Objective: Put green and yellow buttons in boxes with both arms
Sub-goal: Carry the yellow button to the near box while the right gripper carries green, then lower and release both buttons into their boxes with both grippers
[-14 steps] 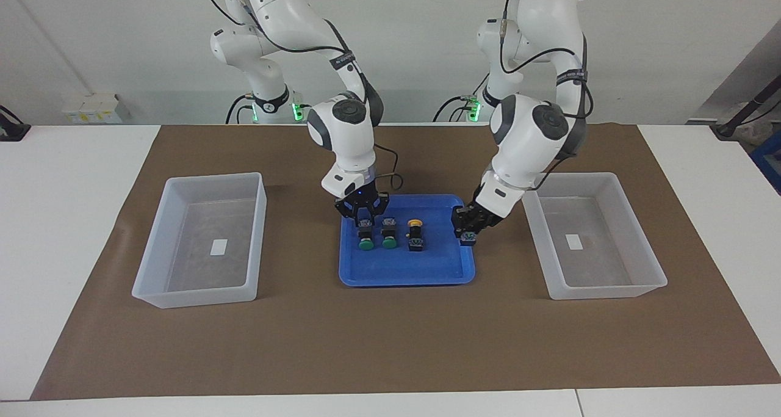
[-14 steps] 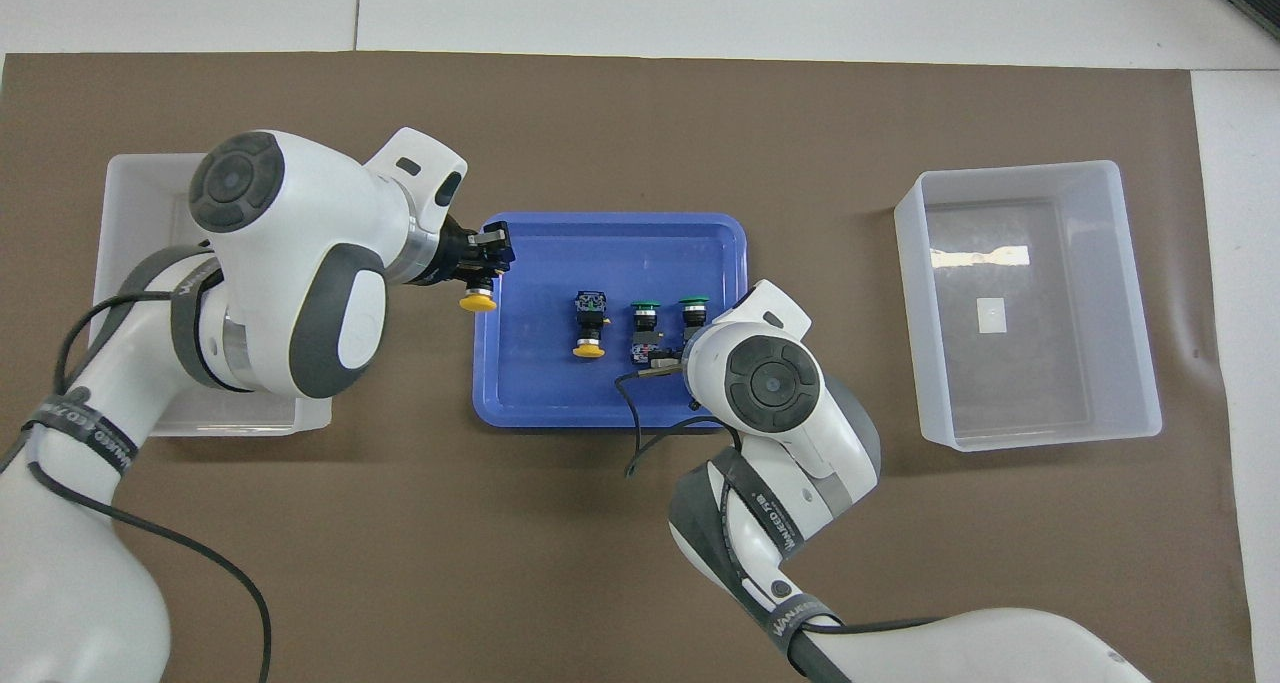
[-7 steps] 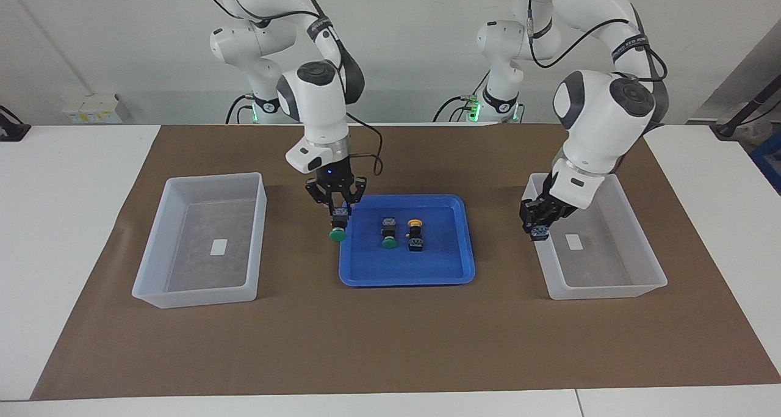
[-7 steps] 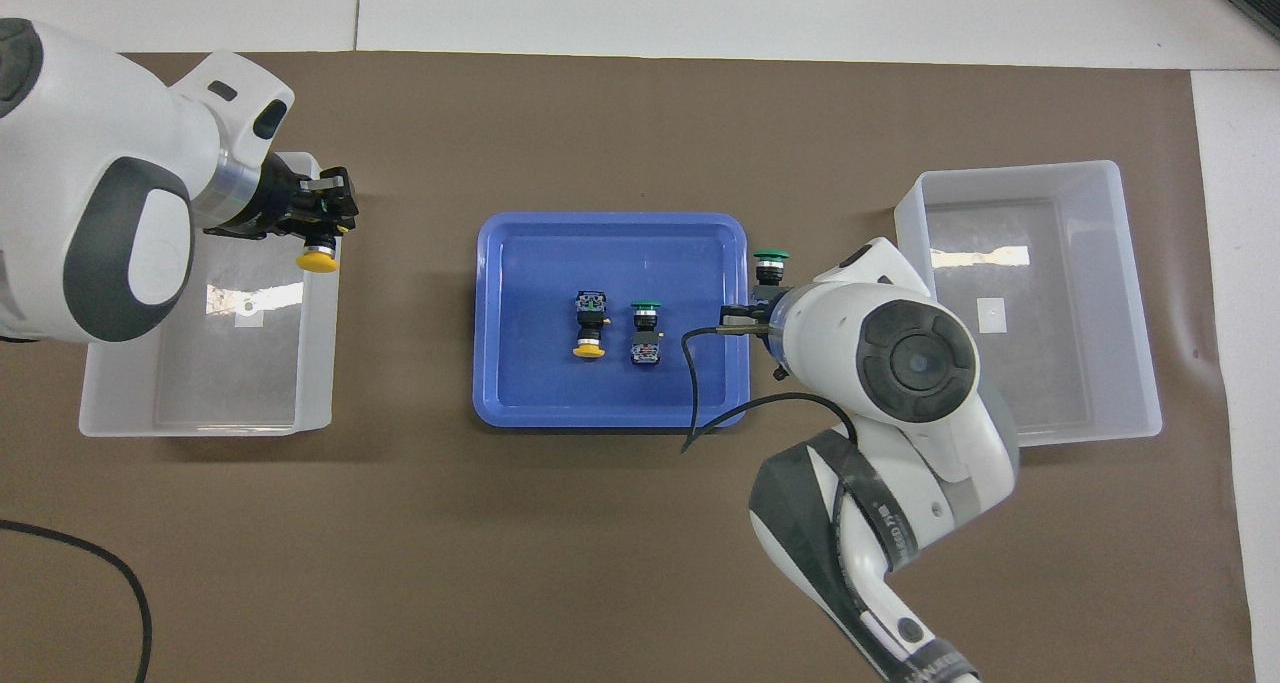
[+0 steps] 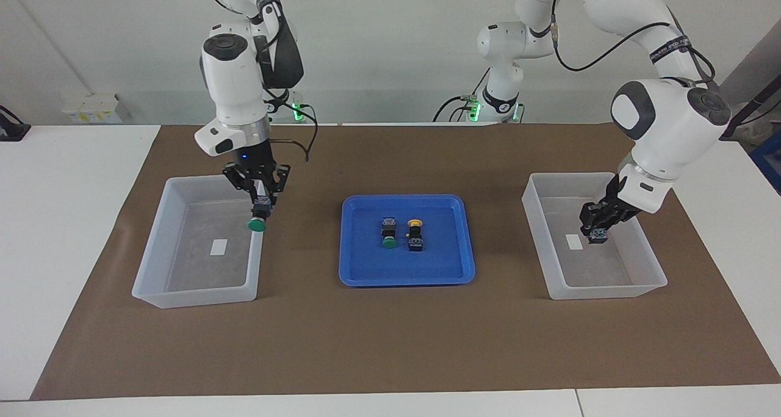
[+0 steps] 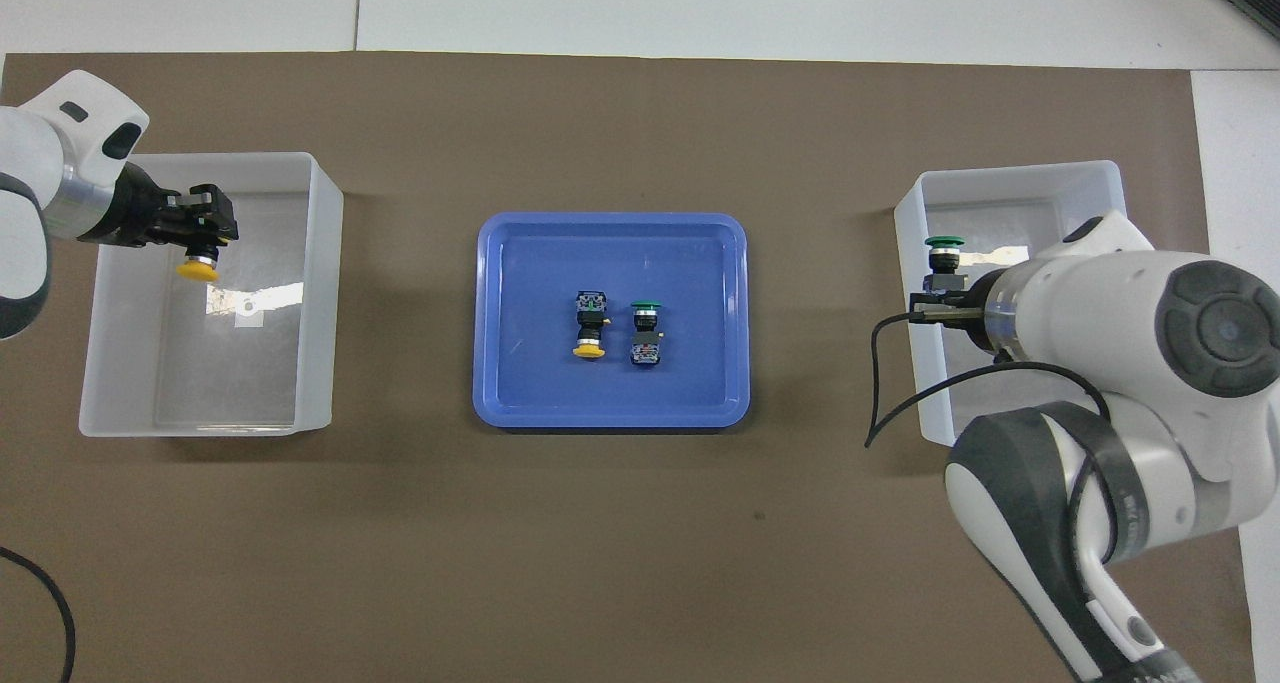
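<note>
Buttons, four: light, rigid, slick caps; I grip the black bodies. Right end effector [image 5: 259, 208] pinches a green button [image 5: 257, 224] over one box [image 5: 152, 282]; left end effector [image 5: 598, 234] pinches a yellow button [image 6: 198, 269] over the other box [image 5: 537, 246]. Two remain on the tray [image 5: 366, 276].

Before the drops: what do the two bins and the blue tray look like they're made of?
The bins look like thin translucent plastic, whitish and slightly glossy: the brown mat shows dimly through their walls, and one floor catches a bright glare. The blue tray looks like moulded opaque plastic with a smooth sheen, rounded corners and a raised rim. Rigid or flexible, I cannot tell.
</note>
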`<state>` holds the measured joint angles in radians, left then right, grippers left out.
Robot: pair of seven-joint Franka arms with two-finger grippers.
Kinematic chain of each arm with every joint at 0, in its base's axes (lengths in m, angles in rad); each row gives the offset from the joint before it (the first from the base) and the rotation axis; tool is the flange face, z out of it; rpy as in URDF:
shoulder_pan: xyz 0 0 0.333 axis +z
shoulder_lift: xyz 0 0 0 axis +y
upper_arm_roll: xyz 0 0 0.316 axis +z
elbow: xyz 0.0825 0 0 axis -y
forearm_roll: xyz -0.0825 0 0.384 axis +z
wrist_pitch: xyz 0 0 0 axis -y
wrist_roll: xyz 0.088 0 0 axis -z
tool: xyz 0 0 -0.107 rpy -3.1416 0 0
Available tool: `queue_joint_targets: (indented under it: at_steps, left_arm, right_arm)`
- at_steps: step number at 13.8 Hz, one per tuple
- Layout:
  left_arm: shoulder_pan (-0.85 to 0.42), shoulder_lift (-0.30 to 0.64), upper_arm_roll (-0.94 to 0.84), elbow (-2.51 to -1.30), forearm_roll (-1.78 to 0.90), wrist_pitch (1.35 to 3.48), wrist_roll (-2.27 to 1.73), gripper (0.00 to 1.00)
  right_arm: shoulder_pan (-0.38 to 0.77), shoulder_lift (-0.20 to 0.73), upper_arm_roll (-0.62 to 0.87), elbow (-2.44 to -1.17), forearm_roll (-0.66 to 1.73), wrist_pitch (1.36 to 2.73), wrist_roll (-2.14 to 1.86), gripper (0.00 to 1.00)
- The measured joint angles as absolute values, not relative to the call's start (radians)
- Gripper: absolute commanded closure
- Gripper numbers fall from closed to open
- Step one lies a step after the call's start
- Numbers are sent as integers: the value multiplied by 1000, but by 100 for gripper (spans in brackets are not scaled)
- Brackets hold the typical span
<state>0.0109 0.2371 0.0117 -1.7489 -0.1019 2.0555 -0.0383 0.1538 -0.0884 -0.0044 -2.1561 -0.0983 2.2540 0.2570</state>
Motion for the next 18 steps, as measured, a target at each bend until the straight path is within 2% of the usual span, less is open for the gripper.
queue_joint_targets:
  at_steps: [4, 6, 11, 15, 16, 17, 18]
  left_arm:
    - [11, 234, 0, -1916, -102, 2233, -25, 100]
    - [10, 234, -2, -1965, -102, 2294, -23, 100]
    - [8, 267, -4, -2009, -102, 2417, -20, 100]
    - [8, 308, -5, -2015, -102, 2467, -19, 100]
    - [8, 308, -5, -2015, -102, 2467, -19, 79]
    - [8, 308, -5, -2015, -102, 2467, -19, 47]
    - [8, 308, -5, -2015, -102, 2467, -19, 33]
  right_arm:
    - [39, -87, -5, -2205, -12, 2257, 50, 100]
    - [-16, -55, -6, -2210, 23, 2264, -43, 100]
    - [-107, 81, -7, -2193, 41, 2345, -150, 100]
    - [-125, 170, -7, -2130, 41, 2396, -152, 100]
    - [-127, 194, -7, -2119, 41, 2422, -152, 100]
    - [-130, 215, -7, -2111, 41, 2443, -152, 100]
    - [-135, 232, -7, -2104, 41, 2452, -152, 100]
